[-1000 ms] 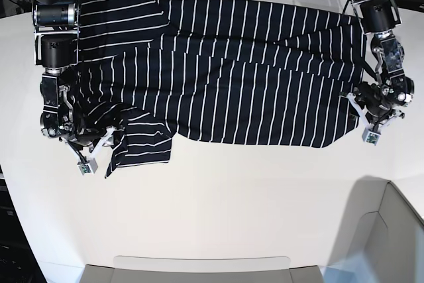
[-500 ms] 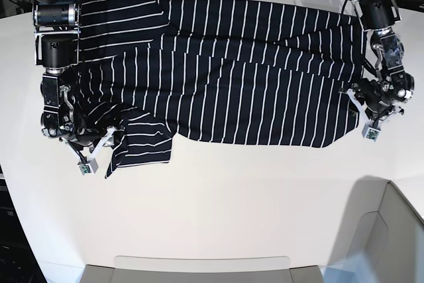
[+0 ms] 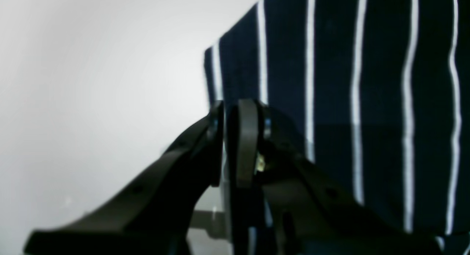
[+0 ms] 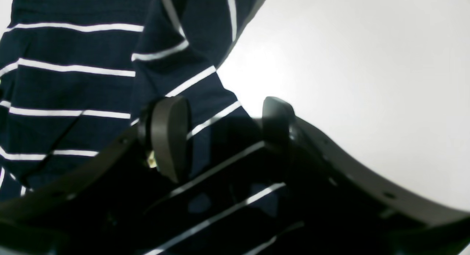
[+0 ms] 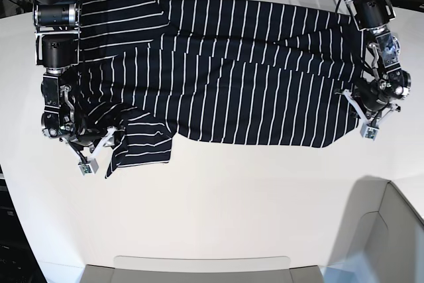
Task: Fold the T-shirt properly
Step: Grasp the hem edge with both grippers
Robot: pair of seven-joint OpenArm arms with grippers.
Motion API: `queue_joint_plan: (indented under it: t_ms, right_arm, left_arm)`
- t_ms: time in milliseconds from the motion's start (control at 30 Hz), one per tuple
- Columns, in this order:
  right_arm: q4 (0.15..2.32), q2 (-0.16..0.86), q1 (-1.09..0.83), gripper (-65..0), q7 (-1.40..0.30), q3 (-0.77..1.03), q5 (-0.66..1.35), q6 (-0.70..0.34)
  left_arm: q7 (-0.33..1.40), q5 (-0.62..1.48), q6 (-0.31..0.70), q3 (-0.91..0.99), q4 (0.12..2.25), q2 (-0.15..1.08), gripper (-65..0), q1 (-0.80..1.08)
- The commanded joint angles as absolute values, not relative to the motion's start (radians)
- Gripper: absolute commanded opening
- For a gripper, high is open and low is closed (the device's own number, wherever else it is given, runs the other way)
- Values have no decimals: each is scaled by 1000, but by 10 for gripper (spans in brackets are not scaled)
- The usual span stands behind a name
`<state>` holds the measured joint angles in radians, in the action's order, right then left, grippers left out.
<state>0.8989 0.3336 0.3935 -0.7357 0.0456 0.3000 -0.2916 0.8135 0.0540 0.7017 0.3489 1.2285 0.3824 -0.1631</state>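
T-shirt [image 5: 252,97] spans the worktop [image 5: 218,210]. My left claw [image 3: 237,143] nearly closes around its edge; grip unconfirmed. My right claw [image 4: 224,137] stands wide over bunched cloth, holding nothing; I should secure both edges before lifting evenly.

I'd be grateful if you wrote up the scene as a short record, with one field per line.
garment: dark T-shirt with thin white stripes
garment state: spread out, not neatly folded, rumpled at the right arm
surface: white table
left pincer: at the shirt's edge, fingers close together
right pincer: fingers wide apart, over rumpled cloth
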Motion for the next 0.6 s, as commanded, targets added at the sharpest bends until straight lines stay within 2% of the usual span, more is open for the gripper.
queue_joint_plan:
  t_ms: [0, 167, 333, 567]
  right_arm:
    - [892, 332, 386, -323, -800, 44, 288, -292]
    - [892, 332, 386, -323, -800, 44, 288, -292]
    - [892, 334, 386, -323, -800, 44, 288, -294]
    - [892, 337, 386, -323, -800, 44, 288, -294]
  left_arm:
    - [800, 62, 698, 354, 1250, 401, -586, -182]
    - [805, 67, 698, 346, 1250, 401, -578, -183]
    - [809, 68, 696, 343, 1250, 407, -488, -225]
    - [803, 70, 696, 341, 1227, 435, -483, -302]
